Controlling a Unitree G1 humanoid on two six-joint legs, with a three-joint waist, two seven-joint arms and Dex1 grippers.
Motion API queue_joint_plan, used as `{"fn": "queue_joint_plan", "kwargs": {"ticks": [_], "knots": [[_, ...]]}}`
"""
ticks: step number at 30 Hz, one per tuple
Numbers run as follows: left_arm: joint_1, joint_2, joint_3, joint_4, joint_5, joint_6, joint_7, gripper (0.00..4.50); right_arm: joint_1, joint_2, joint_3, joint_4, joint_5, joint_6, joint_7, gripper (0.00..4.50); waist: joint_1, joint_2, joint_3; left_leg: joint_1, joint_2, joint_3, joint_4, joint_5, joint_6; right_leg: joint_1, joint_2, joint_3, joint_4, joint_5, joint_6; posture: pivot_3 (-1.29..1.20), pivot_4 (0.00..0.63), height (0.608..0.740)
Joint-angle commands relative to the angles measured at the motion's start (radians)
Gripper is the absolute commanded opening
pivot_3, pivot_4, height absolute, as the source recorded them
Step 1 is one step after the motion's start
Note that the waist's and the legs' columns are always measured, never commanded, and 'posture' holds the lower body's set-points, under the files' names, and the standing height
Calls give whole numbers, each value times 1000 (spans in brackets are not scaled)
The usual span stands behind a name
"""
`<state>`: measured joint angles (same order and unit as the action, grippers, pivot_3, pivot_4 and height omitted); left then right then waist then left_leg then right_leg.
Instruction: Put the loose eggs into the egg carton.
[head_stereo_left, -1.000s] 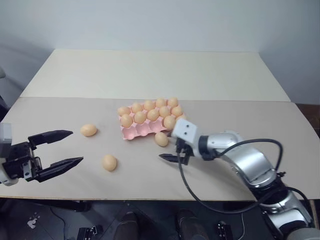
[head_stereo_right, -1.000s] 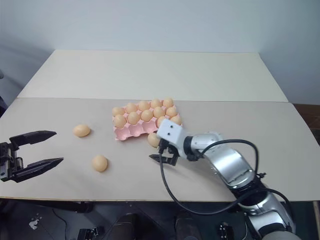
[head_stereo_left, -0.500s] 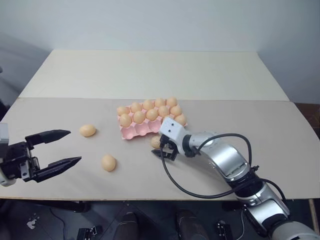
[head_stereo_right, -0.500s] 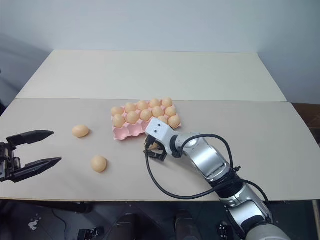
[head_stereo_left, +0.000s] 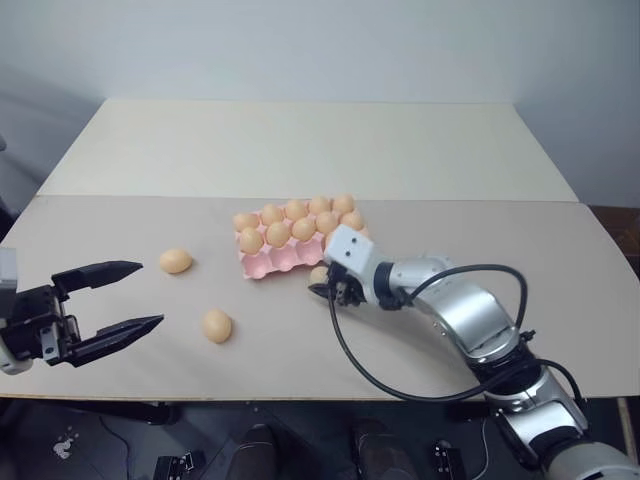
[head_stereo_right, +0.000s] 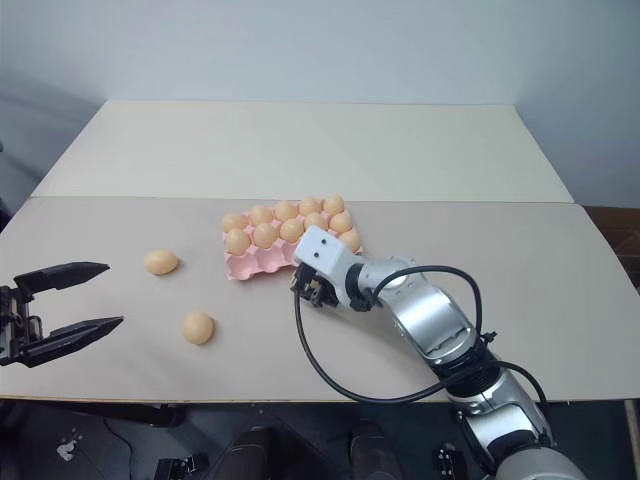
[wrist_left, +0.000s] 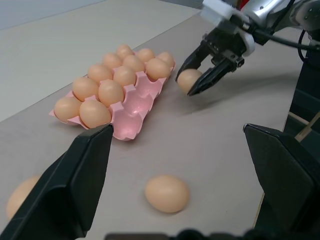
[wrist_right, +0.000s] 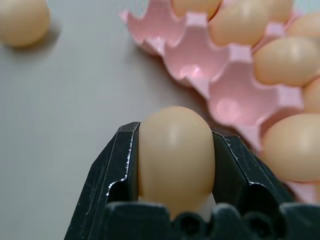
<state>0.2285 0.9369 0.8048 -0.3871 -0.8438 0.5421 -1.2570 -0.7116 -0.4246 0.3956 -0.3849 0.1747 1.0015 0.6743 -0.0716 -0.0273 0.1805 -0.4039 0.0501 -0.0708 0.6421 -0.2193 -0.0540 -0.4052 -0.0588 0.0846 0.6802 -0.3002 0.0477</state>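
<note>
My right hand (wrist_right: 176, 165) is pinching one egg (wrist_right: 175, 152) across its middle, just short of the egg carton (wrist_right: 225, 95) and its empty cups. I judge it light, smooth, brittle: gentle squeeze only. My left hand (head_stereo_left: 118, 298) hangs spread.

table (head_stereo_left: 150, 160): egg carton (head_stereo_left: 275, 255), two loose eggs (head_stereo_left: 217, 325)

The eggs (wrist_left: 110, 92) are all light orange-tan with no spots, and so is the one (wrist_right: 175, 152) between the black fingers (wrist_right: 120, 165). The egg carton (wrist_left: 131, 107) is pale pink. The table (head_stereo_left: 300, 150) is plain grey, cream at the back. The right arm (head_stereo_left: 465, 315) is shiny silver with a white block.
</note>
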Motion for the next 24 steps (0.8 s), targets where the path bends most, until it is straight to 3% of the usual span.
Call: {"fn": "queue_joint_plan", "kwargs": {"ticks": [1, 7, 12, 13, 19, 24], "knots": [[-13, 8, 26, -11, -9, -17, 6, 4500, -60, 32, -4, 39, -20, -60, -22, 1907, -2, 0, 0, 0, 0, 0, 0, 0, 0, 0, 0, 0, 0, 0, 0, 0, 150, 740], [-11, 2, 34, -16, -14, -16, 11, 4500, -149, 140, 24, 310, -117, -210, -108, 1907, 0, 0, 0, 0, 0, 0, -1, 0, 0, -1, 0, 0, 0, 0, 0, 0, 150, 740], [1, -2, 47, -25, -15, -16, 15, 4500, -157, 167, 26, 375, -151, -266, -109, 1907, 1, 0, 0, -1, 0, 0, -1, 0, 0, -1, -1, 0, 0, 0, -1, 0, 150, 740], [2, -2, 48, -26, -16, -16, 15, 4500, -156, 167, 27, 376, -154, -271, -104, 2517, 1, 0, 0, -1, 0, 0, -1, 0, 0, -1, 0, 0, 0, 0, -1, 0, 150, 740], [13, 1, 55, -23, -17, -15, 11, 4500, -144, 142, -28, 250, -114, -197, -66, 4428, 1, 0, 0, -1, 0, 0, -1, 0, 0, -1, 0, 0, 0, 0, -1, 0, 150, 740], [22, 4, 53, -23, -15, -12, 8, 4500, -117, 77, -98, 96, -45, -129, -13, 4480, 2, 0, 0, -1, 0, 0, -1, 0, 0, -1, 0, 0, 0, 0, -1, 0, 150, 740]]}}
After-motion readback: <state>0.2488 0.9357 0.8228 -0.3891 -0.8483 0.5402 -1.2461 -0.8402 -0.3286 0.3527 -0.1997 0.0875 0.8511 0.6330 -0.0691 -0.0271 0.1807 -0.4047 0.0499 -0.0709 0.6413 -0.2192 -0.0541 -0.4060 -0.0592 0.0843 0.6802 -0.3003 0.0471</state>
